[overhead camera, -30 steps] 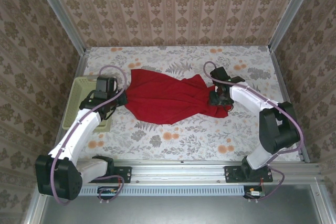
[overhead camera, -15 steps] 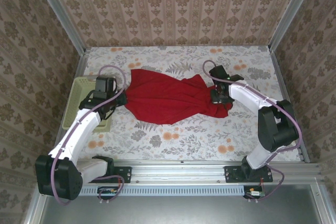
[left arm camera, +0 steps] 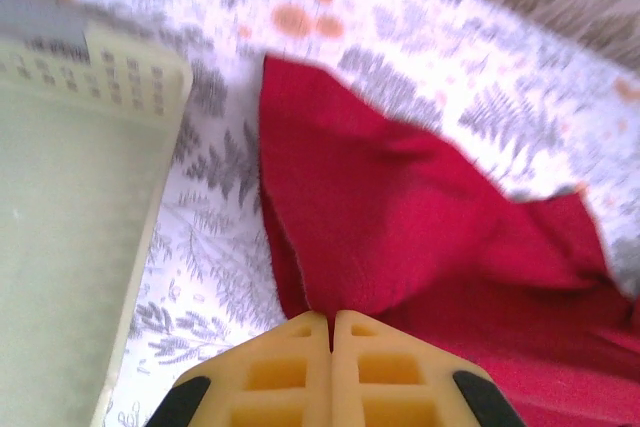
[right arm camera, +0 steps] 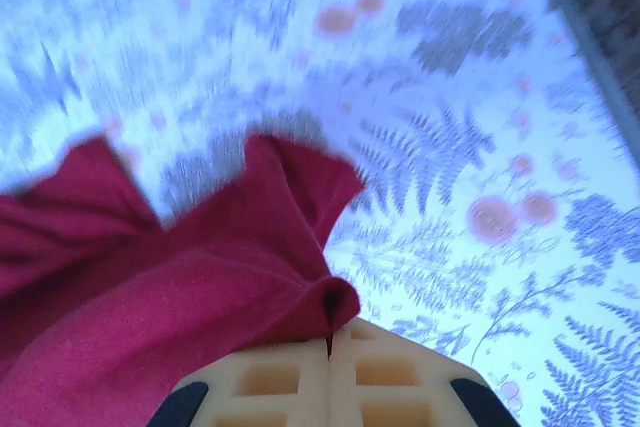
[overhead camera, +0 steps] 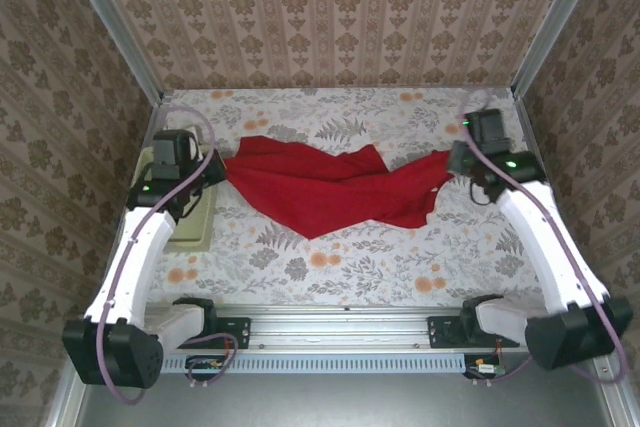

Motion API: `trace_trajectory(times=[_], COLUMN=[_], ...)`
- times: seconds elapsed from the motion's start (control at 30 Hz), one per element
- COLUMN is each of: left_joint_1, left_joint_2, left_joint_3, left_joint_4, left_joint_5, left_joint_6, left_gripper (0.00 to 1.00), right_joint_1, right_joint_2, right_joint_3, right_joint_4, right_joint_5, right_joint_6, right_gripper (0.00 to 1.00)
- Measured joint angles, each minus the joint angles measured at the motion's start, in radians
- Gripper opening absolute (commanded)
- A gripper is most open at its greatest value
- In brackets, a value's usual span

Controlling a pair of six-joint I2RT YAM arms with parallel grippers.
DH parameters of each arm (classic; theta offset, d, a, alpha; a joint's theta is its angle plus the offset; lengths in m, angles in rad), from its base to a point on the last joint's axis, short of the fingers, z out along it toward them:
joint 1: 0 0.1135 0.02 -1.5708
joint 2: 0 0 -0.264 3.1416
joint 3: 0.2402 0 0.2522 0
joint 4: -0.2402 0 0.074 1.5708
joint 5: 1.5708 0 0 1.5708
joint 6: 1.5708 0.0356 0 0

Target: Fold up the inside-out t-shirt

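The inside-out t-shirt point(overhead camera: 330, 187) is a plain red cloth stretched across the middle of the flowered table between both arms. My left gripper point(overhead camera: 213, 167) is shut on the t-shirt's left edge, next to the basket; in the left wrist view its yellow fingers point(left arm camera: 290, 367) pinch the red cloth point(left arm camera: 400, 217). My right gripper point(overhead camera: 455, 159) is shut on the t-shirt's right corner, lifted toward the back right. In the right wrist view a fold of red cloth point(right arm camera: 200, 267) bunches over the closed fingertips point(right arm camera: 380, 367).
A pale green basket point(overhead camera: 150, 202) sits at the table's left edge under the left arm; its rim point(left arm camera: 140, 77) shows in the left wrist view. Patterned walls close the table on three sides. The flowered tablecloth point(overhead camera: 380, 257) lies bare in front of the shirt.
The right gripper shut on the shirt's right end and pulled it right and back. The left gripper drew its end left. The shirt is now stretched wider.
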Motion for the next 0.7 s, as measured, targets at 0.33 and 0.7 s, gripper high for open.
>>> trace_trajectory(times=[0.33, 0.7], left_joint_1=[0.140, 0.149], left_joint_2=[-0.124, -0.324], left_joint_3=[0.235, 0.364], left_joint_4=[-0.018, 0.021], left_joint_5=[0.090, 0.208], left_joint_6=[-0.006, -0.027], left_gripper=[0.00, 0.00], right_joint_1=[-0.113, -0.115], right_joint_2=[-0.168, -0.245], right_joint_3=[0.413, 0.875], right_joint_4=[-0.163, -0.275], right_joint_5=[0.002, -0.002], right_joint_6=[0.022, 0.003], right_gripper=[0.00, 0.00])
